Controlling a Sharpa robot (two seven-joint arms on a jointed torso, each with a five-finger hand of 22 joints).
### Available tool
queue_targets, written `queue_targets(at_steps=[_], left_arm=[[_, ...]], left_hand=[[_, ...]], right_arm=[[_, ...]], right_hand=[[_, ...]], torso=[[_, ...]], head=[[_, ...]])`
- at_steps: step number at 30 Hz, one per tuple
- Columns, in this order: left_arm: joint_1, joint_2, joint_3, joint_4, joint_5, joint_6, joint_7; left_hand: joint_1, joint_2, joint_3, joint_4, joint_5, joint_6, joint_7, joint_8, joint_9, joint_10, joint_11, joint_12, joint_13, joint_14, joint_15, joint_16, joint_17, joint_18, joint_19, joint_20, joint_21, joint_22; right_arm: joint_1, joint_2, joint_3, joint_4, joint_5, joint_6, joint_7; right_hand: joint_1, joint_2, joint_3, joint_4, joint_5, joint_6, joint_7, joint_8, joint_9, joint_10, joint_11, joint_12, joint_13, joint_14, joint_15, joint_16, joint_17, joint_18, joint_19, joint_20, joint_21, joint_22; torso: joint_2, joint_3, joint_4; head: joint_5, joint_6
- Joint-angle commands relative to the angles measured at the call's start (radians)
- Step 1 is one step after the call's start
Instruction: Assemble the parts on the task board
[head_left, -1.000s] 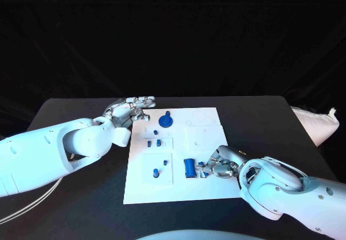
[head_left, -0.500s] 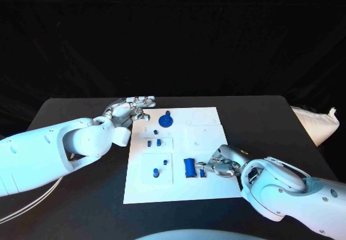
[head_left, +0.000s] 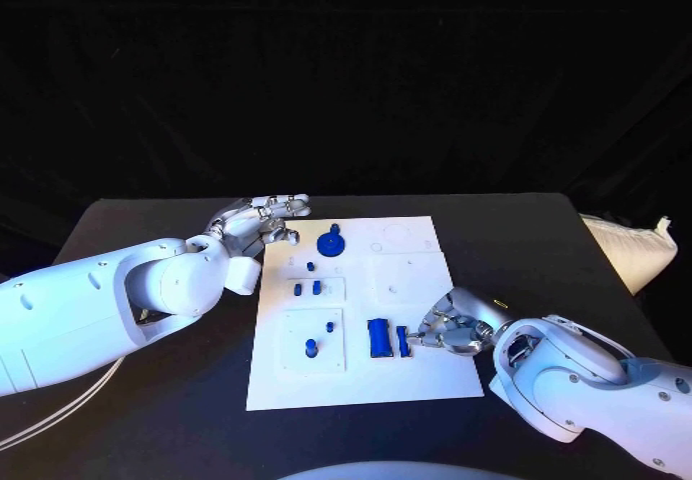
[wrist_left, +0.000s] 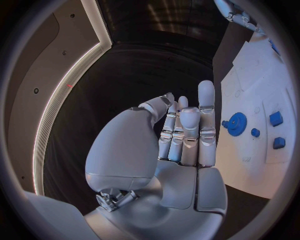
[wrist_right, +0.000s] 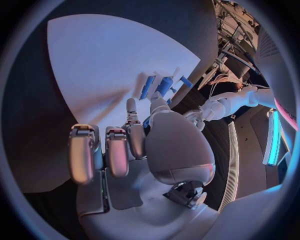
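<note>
White task board (head_left: 418, 375) in the middle of the black table (head_left: 144, 215), long side running away from the robot. Near its far end a blue gear-shaped part (head_left: 332, 241), with a small blue peg (head_left: 310, 266) just beside it toward the robot. In the next panel two short blue pegs (head_left: 307, 288) side by side; in the nearest panel one small blue peg (head_left: 330, 325) and one longer blue peg (head_left: 312, 347). To the right of that panel a blue rectangular block (head_left: 378, 336) lying flat on the board. Right hand (head_left: 450, 328) held well above the board's right part, fingers bent, clear of a thin blue bar (head_left: 404, 340) that lies just beside the block. Left hand (head_left: 263, 221) above the table just off the board's far left corner, near the gear; fingers held together and nearly straight, thumb folded beside them, nothing held (clear in the left wrist view (wrist_left: 184, 135)). At the table's far right edge a white cloth-like bag (head_left: 632, 248), well apart from the board.
</note>
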Motion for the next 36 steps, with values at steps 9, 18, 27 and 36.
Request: queue_targets(at_steps=[9,18,27,36], left_arm=[[-0.015,0.045,0.0,-0.075,-0.004,0.006,0.062],[-0.026,0.134,0.0,-0.21,0.023,-0.041,0.116],[-0.029,0.221,0.001,-0.349,0.036,-0.085,0.146],[-0.03,0.241,0.0,-0.385,0.025,-0.078,0.121]], left_hand=[[-0.022,0.003,-0.02,-0.01,-0.004,-0.017,0.004,0.014,-0.002,-0.035,0.012,0.019,-0.014,-0.217,0.018,-0.242,-0.235,0.001,-0.142,0.02,-0.122,-0.061],[-0.037,0.009,-0.02,0.002,-0.003,-0.03,0.009,-0.006,-0.003,-0.039,0.039,-0.051,-0.034,-0.299,0.081,-0.674,-0.451,-0.009,-0.335,0.083,-0.346,-0.221],[-0.037,0.01,-0.038,0.003,-0.002,-0.024,0.013,-0.042,-0.003,-0.032,0.056,-0.156,-0.033,-0.288,0.12,-0.911,-0.564,0.005,-0.411,0.147,-0.508,-0.383],[-0.453,0.051,-0.178,0.028,-0.038,-0.351,-0.043,-0.108,-0.069,-0.366,0.009,-0.267,-0.094,-0.58,0.076,-1.02,-0.677,-0.054,-0.646,0.064,-0.56,-0.537]], right_arm=[[0.111,0.022,0.002,-0.224,0.899,-0.074,0.675],[0.15,0.146,0.014,-0.479,1.189,0.045,0.832],[0.155,0.289,0.031,-0.71,1.266,0.139,0.906],[0.155,0.325,0.033,-0.757,1.227,0.098,0.871]], right_hand=[[0.172,0.04,0.006,-0.082,0.006,-0.078,0.047,-0.048,-0.063,-0.271,0.053,-0.83,-0.317,-0.077,0.034,-0.458,-0.319,0.102,-0.211,0.057,-0.531,-0.329],[0.298,0.062,0.054,-0.093,-0.027,-0.117,0.088,-0.054,-0.125,-0.331,0.114,-1.209,-0.834,-0.346,0.125,-1.201,-0.853,0.14,-0.457,0.126,-1.105,-0.774],[0.287,0.048,0.065,-0.105,-0.025,-0.128,0.087,-0.051,-0.215,-0.348,0.143,-1.212,-1.2,-0.312,0.175,-1.462,-1.119,0.146,-0.386,0.184,-1.349,-1.016],[-0.198,0.014,0.08,-0.18,-0.058,-0.436,0.041,-0.114,-0.328,-0.693,0.094,-1.275,-1.315,-0.616,0.08,-1.545,-1.206,0.087,-0.673,0.105,-1.392,-1.134]], torso=[[-0.041,-0.0092,-0.001],[-0.093,-0.0211,-0.0058],[-0.128,-0.0156,-0.0112],[-0.13,-0.0119,-0.0091]], head=[[-0.018,0.043],[-0.028,0.101],[-0.021,0.154],[-0.017,0.167]])
